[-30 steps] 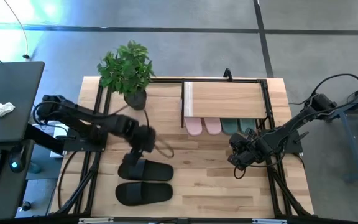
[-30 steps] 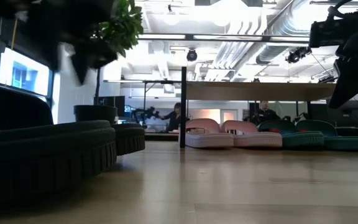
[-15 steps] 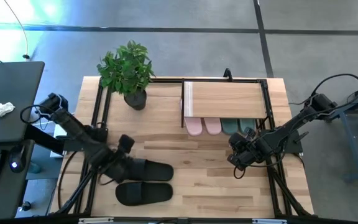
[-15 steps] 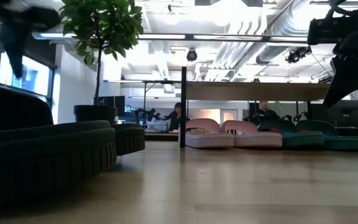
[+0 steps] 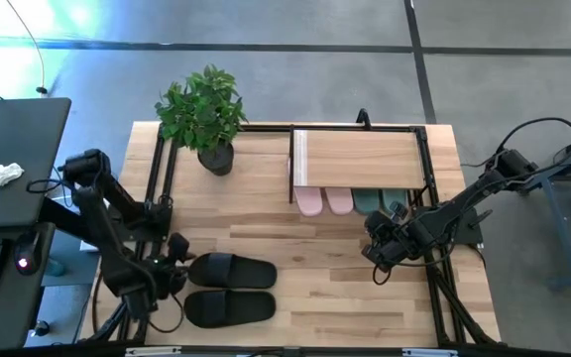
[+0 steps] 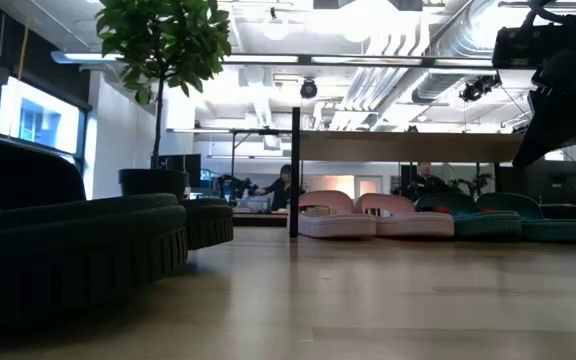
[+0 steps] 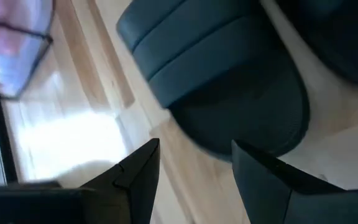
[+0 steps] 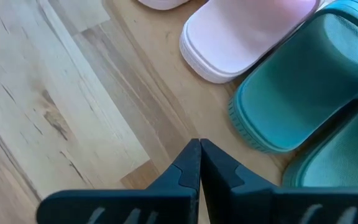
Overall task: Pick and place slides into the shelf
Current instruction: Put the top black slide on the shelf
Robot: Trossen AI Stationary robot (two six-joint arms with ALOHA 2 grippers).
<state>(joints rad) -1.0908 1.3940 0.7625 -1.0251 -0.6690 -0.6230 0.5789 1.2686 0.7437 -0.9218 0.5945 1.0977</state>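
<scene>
Pink and green slides (image 5: 350,202) sit half-hidden under the shelf (image 5: 360,159); left tool (image 5: 173,275) released, right tool (image 5: 385,246) clenched.

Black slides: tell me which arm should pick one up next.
Left. Its end effector is open right beside the black slides, at the table's left front. The right end effector is shut, over by the shelf.

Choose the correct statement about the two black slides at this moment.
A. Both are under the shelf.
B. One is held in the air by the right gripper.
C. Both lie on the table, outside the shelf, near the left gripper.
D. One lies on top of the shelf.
C: both black slides lie flat on the table, far from the shelf, beside the open left gripper.
</scene>
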